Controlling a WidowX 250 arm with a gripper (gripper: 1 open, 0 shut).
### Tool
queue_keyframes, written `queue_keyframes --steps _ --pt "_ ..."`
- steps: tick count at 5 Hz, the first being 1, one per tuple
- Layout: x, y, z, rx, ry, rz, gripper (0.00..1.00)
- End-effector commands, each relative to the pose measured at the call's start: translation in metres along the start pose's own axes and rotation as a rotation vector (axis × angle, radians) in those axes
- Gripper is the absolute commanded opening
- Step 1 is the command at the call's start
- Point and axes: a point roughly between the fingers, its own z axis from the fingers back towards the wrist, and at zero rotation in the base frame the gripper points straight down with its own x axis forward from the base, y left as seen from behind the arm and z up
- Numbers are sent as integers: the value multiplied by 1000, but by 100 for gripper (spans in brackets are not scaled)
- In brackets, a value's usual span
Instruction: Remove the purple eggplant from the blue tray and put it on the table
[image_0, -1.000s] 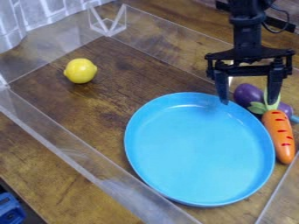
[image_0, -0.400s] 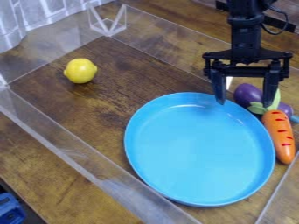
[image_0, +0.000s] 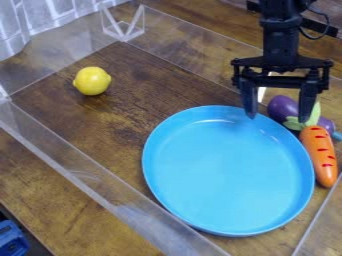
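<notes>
One dark wood-grain table (image_0: 80, 140) carries everything — the blue tray (image_0: 227, 170) sits near right with nothing in it. Above its far right rim the gripper (image_0: 282, 103) straddles the purple eggplant (image_0: 285, 106), jaws spread wide, gripping nothing. Right of the tray lies the orange carrot (image_0: 322, 155); the yellow lemon (image_0: 91, 80) rests far left.

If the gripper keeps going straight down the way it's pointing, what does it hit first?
Probably the small glossy purple eggplant, lying between the open gripper fingers beside the big sky-blue tray; depth is unclear.
</notes>
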Motion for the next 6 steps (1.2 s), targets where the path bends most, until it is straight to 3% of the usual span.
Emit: queue_keyframes --steps 1,6 --pt "7 -6 25 -16 -63 -33 100" --pt "7 3 19 33 -37 -103 100"
